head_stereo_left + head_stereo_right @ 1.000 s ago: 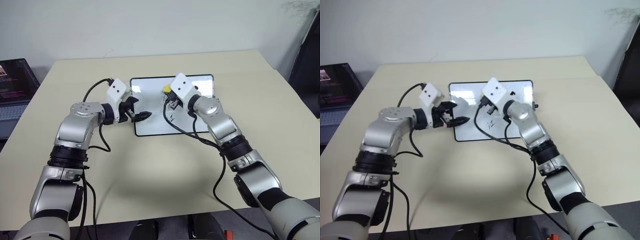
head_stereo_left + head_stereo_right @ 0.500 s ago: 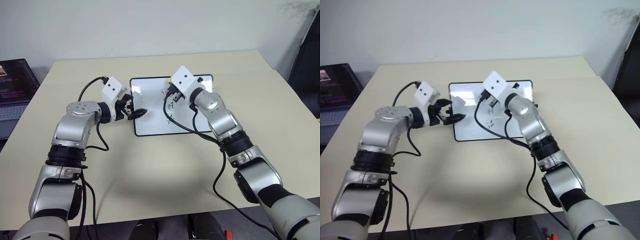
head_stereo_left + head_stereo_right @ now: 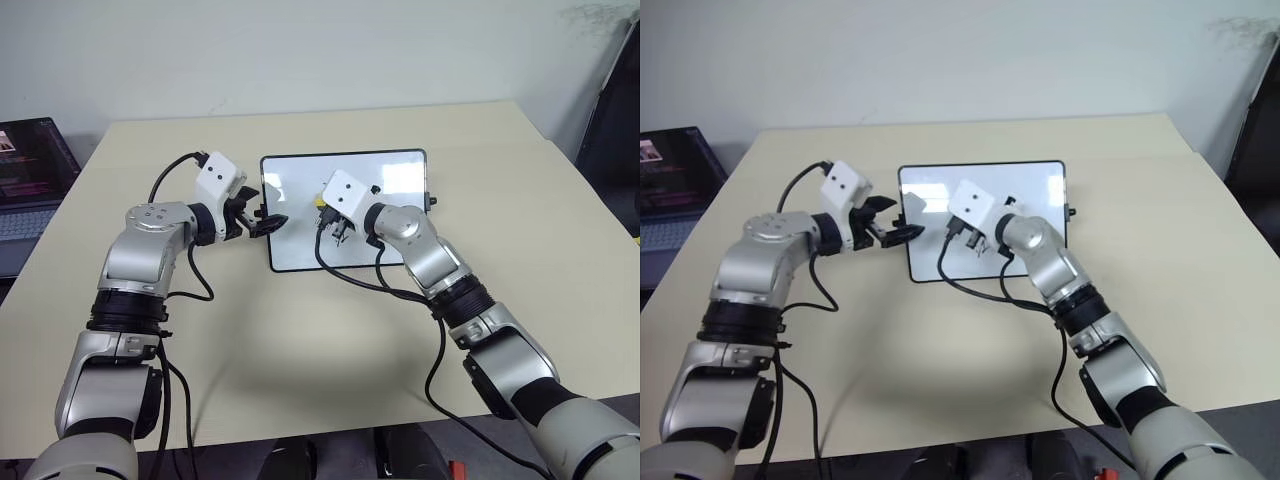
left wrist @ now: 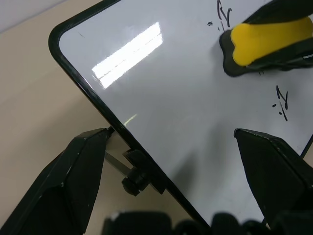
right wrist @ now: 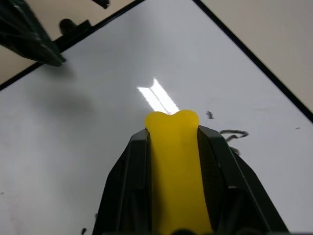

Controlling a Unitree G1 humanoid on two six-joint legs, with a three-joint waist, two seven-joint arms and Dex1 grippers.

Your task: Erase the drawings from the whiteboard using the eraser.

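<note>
The right gripper (image 5: 173,147), jaws clenched on the eraser (image 4: 266,41), has swept toward the whiteboard's (image 3: 300,255) left side. The middle scribble of the drawings (image 4: 282,99) is hidden; two remain visible. The left gripper (image 3: 262,219), jaws released, straddles the board's left edge at mid-tabletop.

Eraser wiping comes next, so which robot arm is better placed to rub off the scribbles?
Right. Its end effector grips the eraser over the scribbles; the left end effector is open, straddling the whiteboard edge.

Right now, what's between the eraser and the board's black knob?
Just bare white board, seen in the left wrist view, between the eraser and the knob.
</note>
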